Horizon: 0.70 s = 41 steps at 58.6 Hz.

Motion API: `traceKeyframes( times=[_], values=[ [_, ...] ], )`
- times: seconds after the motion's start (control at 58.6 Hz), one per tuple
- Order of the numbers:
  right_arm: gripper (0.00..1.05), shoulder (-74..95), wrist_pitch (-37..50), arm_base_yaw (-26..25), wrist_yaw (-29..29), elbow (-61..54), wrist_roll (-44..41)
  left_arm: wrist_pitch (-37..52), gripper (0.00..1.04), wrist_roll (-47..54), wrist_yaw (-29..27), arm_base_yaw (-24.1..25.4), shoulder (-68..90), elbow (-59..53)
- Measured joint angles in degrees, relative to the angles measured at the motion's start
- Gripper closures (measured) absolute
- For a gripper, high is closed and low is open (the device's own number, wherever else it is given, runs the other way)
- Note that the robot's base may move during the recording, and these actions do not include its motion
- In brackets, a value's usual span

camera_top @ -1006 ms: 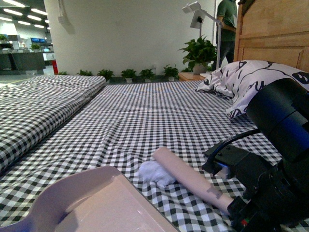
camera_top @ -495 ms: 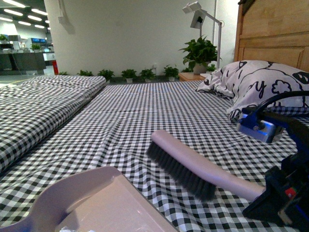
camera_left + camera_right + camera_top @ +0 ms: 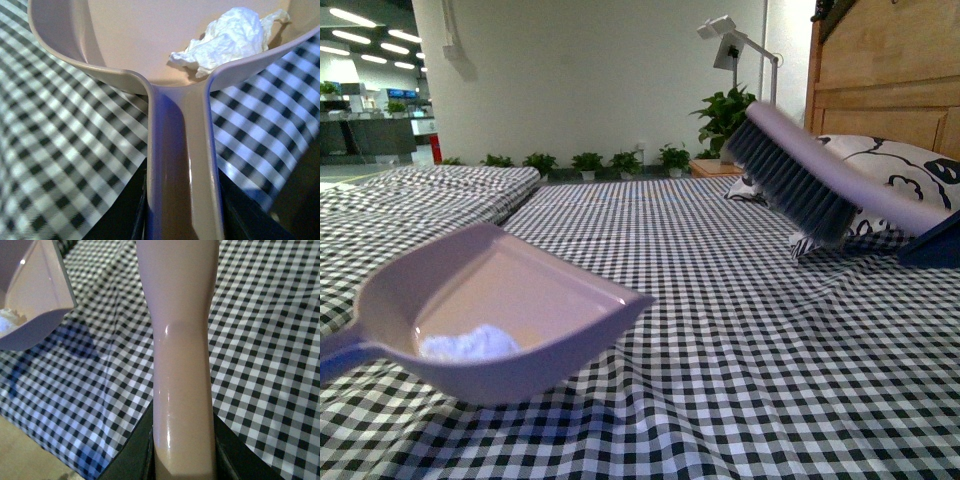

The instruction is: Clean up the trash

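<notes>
Front view. A pale mauve plastic dustpan [image 3: 500, 315] is hanging clear above the black-and-white checked bedsheet [image 3: 740, 340], tilted with its open lip higher than its back wall. The trash, a small crumpled wad of white paper [image 3: 470, 343], is lying inside the pan at the low end near the handle. A pale plastic hand brush with dark bristles [image 3: 800, 175] is being held aloft on the right, well apart from the pan, in front of a black-and-white patterned pillow [image 3: 910, 165]. Neither pincer is showing in full here.

Left wrist view. The left gripper [image 3: 182, 220] is clenching the pan's handle, dark jaw parts flanking it on both sides. The wad [image 3: 230, 37] is sitting just beside the rim where wall meets handle, a closeness the front view does not make clear. Risk, as a judgement: tipping the pan further back or sideways, or a jolt in carrying, could be spilling the light paper over that low edge onto the sheet.

Right wrist view. The right gripper [image 3: 182, 455] is grasping the brush handle [image 3: 182, 340], dark jaws at either side. Only this view shows that grip; the pan's corner [image 3: 35, 305] is appearing at one edge, so a careless swing could be knocking the pan.
</notes>
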Motion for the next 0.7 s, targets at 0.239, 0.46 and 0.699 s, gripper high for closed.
traceKeyframes(
  times=[0.239,0.46,0.699],
  values=[
    [0.85,-11.26,2.69,-5.4,-6.1,-3.02,8.41,10.82,0.77,-16.22,-7.23,0.02,-6.93,-2.91],
    [0.85,-23.23,7.04,-3.19,-1.9,-6.71,23.47,15.52,0.77,-26.71,-18.12,-2.21,-17.35,-8.09],
    [0.85,-32.17,8.09,-2.62,4.81,-7.37,32.7,15.3,0.77,-29.35,-25.14,-6.1,-29.53,-12.59]
  ],
)
